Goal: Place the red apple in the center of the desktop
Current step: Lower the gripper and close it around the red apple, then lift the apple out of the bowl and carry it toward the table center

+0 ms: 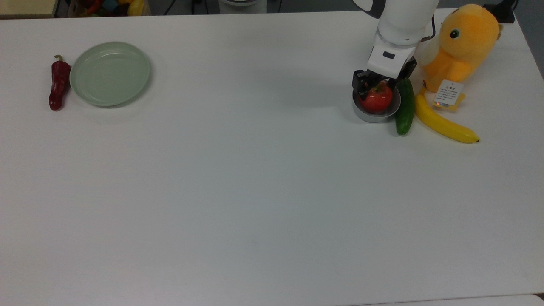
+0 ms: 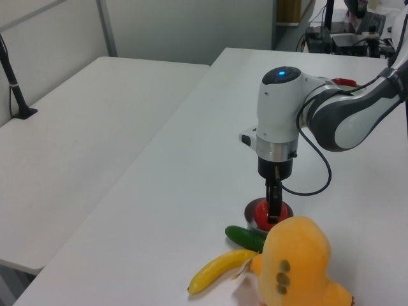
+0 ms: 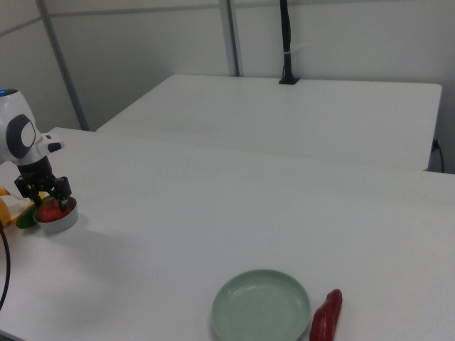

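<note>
Open room: the desktop (image 1: 255, 178) lies bare across its middle and near edge; things sit only at the top view's far left and far right.
Bowl: a small grey metal bowl (image 1: 370, 115) holds the red apple (image 1: 377, 99).
My claw: my gripper (image 1: 379, 86) straddles the apple in the bowl; I cannot tell whether it is gripped.
Neighbours: a cucumber (image 1: 404, 106) touches the bowl's right in the top view, then a banana (image 1: 444, 123) and an orange plush toy (image 1: 463, 42).
Far left: a pale green plate (image 1: 110, 73), nothing in it, and a red chili pepper (image 1: 58, 84) beside it.

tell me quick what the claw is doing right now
Claw: down around the red apple in the small grey bowl; whether it has closed on it cannot be told.
</note>
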Controlling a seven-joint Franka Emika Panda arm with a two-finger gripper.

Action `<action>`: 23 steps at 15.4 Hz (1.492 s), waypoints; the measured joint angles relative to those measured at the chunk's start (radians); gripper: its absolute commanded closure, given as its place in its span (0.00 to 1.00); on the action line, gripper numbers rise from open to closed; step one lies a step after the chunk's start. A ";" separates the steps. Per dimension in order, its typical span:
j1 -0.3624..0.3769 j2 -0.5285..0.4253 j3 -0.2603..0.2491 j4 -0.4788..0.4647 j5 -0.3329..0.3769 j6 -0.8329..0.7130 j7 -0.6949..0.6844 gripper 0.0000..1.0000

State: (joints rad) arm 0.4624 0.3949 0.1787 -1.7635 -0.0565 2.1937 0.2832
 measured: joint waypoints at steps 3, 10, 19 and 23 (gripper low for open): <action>0.000 -0.025 0.000 0.020 -0.001 0.000 0.000 0.62; -0.033 -0.152 -0.001 0.029 -0.001 0.000 0.004 0.62; -0.149 -0.170 -0.145 -0.021 -0.010 -0.109 -0.085 0.61; -0.153 -0.170 -0.210 -0.085 -0.011 -0.110 -0.138 0.61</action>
State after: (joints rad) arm 0.3090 0.2245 -0.0315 -1.8484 -0.0670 2.0835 0.1448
